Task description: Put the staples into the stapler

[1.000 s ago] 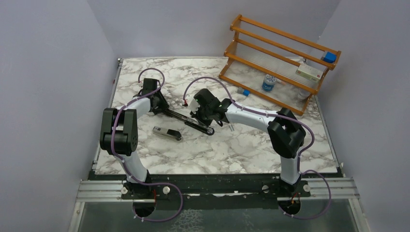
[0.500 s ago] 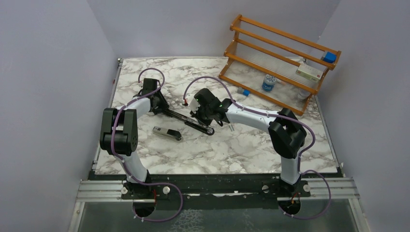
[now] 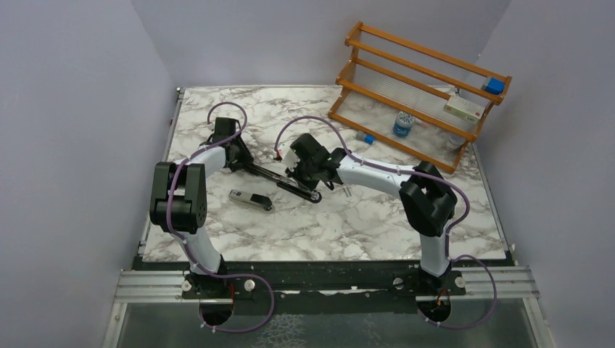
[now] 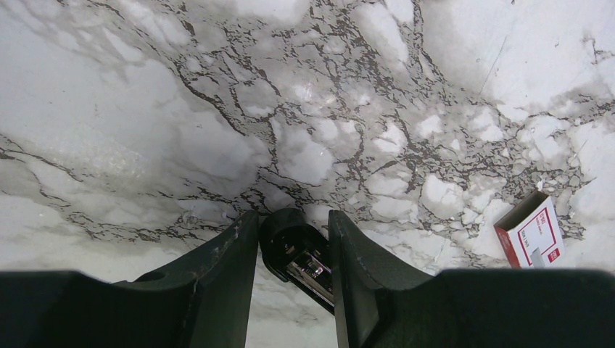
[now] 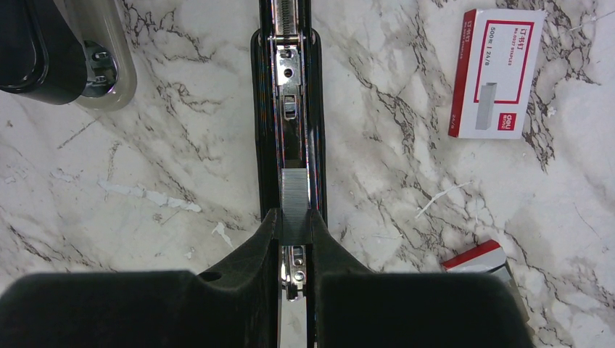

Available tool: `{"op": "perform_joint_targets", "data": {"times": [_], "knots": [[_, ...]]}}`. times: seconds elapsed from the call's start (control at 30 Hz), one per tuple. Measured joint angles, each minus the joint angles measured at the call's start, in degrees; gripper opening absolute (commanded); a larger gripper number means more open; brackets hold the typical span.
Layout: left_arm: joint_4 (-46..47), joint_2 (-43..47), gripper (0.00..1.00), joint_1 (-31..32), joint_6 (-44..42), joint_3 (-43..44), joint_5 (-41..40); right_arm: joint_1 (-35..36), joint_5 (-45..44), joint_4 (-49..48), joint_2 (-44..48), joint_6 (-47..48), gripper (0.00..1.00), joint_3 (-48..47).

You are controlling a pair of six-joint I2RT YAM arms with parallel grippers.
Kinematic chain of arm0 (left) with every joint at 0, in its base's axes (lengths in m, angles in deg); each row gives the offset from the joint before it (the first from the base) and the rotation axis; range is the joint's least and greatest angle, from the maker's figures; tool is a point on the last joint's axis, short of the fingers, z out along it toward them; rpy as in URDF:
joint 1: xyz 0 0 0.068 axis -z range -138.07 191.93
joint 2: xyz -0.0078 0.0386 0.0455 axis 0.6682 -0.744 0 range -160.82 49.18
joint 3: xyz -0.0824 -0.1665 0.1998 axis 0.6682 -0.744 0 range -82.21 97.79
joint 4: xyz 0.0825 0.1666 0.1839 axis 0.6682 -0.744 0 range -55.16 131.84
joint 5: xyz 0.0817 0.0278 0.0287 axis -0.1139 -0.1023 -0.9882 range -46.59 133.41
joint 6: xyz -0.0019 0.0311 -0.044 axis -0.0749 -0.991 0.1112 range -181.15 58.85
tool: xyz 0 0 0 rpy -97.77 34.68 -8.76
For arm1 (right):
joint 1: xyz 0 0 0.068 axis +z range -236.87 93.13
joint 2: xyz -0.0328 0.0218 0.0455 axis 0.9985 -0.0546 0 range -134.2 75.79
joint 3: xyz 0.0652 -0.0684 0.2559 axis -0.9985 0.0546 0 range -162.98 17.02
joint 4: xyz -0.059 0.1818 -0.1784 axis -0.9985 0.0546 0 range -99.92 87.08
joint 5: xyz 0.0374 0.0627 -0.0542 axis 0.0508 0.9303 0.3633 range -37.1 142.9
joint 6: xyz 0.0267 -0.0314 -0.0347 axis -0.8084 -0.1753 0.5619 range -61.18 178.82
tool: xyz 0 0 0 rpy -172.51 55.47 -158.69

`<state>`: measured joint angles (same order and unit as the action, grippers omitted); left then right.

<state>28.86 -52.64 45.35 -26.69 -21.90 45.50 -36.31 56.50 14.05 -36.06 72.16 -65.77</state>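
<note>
Currently, on the left, the left gripper (image 4: 292, 217) is clamped on the rounded black end of the stapler (image 5: 291, 123). Its fingers (image 4: 232, 254) touch both sides of that end.

The stapler lies opened up on the marble table (image 3: 348, 225) with its silver channel facing up. It runs diagonally from the left gripper toward the right one.

On the near side of it, apart from it, a black-and-grey object (image 3: 250, 199) lies on the marble. It is another, smaller stapler.

On the far side lies the staple box (image 5: 497, 72), pink-red with a white label. It is flat on the table, near the stapler but not touching.

The right gripper (image 5: 294, 216) is pinched shut on a grey staple strip (image 5: 294, 192), gripping it at the end nearest the wrist. The strip is lined up along the channel. I can't tell whether it's seated in the channel or just above it.

A small red-and-silver piece (image 5: 479, 259) sits on the table just beside the right gripper, partly hidden by the gripper body.

At the far right back corner stands a wooden rack (image 3: 417, 90) with a few small items on its shelves, well apart from both grippers.
</note>
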Motion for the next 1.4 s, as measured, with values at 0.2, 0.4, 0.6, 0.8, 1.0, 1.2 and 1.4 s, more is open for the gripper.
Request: {"op": "perform_joint_targets", "data": {"times": [0.2, 0.4, 0.6, 0.8, 1.0, 1.2, 1.4], "knots": [[0.0, 0.0, 0.41, 0.0, 0.0, 0.0, 0.0, 0.0, 0.02, 0.48, -0.98, 0.09, 0.01, -0.52], [0.0, 0.0, 0.41, 0.0, 0.0, 0.0, 0.0, 0.0, 0.07, 0.57, -0.98, 0.15, 0.01, -0.57], [0.0, 0.0, 0.41, 0.0, 0.0, 0.0, 0.0, 0.0, 0.09, 0.57, -1.01, 0.15, 0.01, -0.59], [0.0, 0.0, 0.41, 0.0, 0.0, 0.0, 0.0, 0.0, 0.11, 0.61, -1.07, 0.13, 0.01, -0.63], [0.0, 0.0, 0.41, 0.0, 0.0, 0.0, 0.0, 0.0, 0.22, 1.2, -2.03, 0.11, 0.01, -1.44], [0.02, -0.13, 0.41, 0.0, 0.0, 0.13, 0.0, 0.0, 0.33, 2.1, -2.51, 0.09, 0.07, -2.34], [0.04, -0.26, 0.41, 0.0, -0.02, 0.22, 0.02, 0.0, 0.35, 2.25, -2.6, -0.04, 0.18, -2.47]]}}
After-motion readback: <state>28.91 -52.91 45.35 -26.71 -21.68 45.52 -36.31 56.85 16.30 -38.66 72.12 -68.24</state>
